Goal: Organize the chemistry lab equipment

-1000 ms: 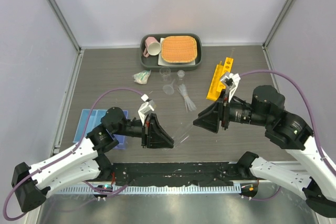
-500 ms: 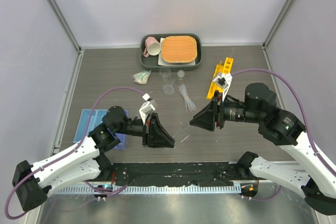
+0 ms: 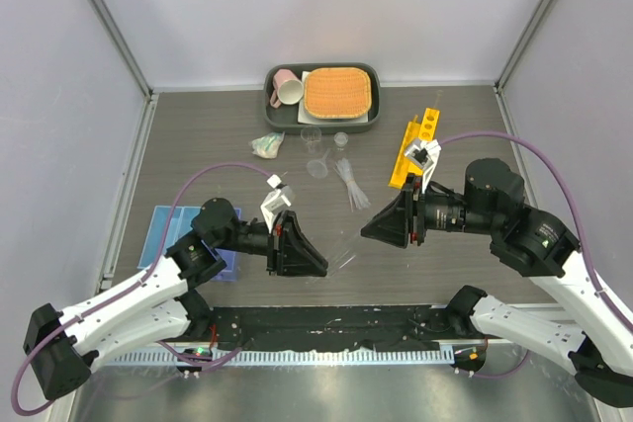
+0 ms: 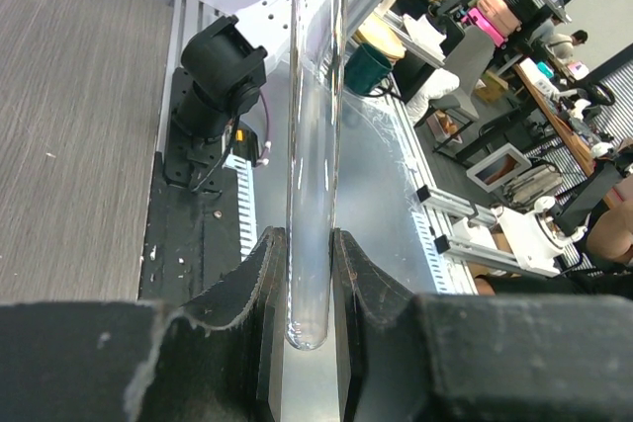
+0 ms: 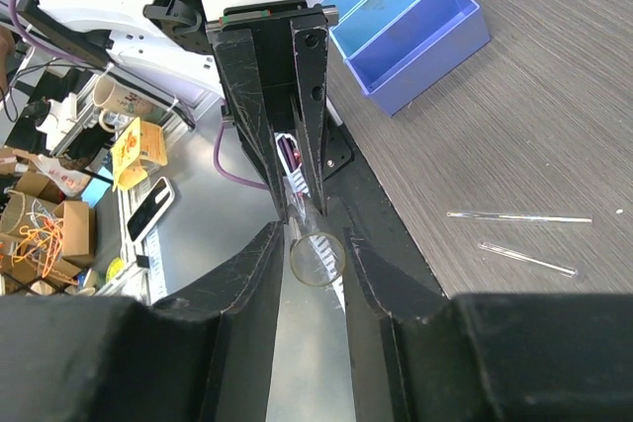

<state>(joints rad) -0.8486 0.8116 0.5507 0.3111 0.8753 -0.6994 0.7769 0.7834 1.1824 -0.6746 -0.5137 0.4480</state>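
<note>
My left gripper [image 3: 322, 262] is shut on the rounded bottom of a clear glass tube [image 4: 315, 135] and holds it above the table's front, pointing toward the right arm. My right gripper [image 3: 367, 228] is open, with its jaws on either side of the tube's open mouth [image 5: 318, 235] and small gaps on both sides. The tube shows faintly between the two grippers in the top view [image 3: 346, 245]. A blue three-compartment tray [image 3: 166, 234] lies at the left. A yellow holed rack [image 3: 415, 145] lies at the right. Pipettes [image 3: 348, 181], small beakers [image 3: 312, 135] and a funnel [image 3: 317, 167] sit mid-table.
Two thin glass tubes [image 5: 519, 216] lie on the table near the front. A dark tray at the back holds a pink mug [image 3: 287, 88] and an orange woven mat [image 3: 338, 92]. A crumpled green-white item [image 3: 265, 145] lies left of the beakers.
My right gripper has stayed at the tube's open end and is now closing around it. My left gripper has held the tube nearly still.
</note>
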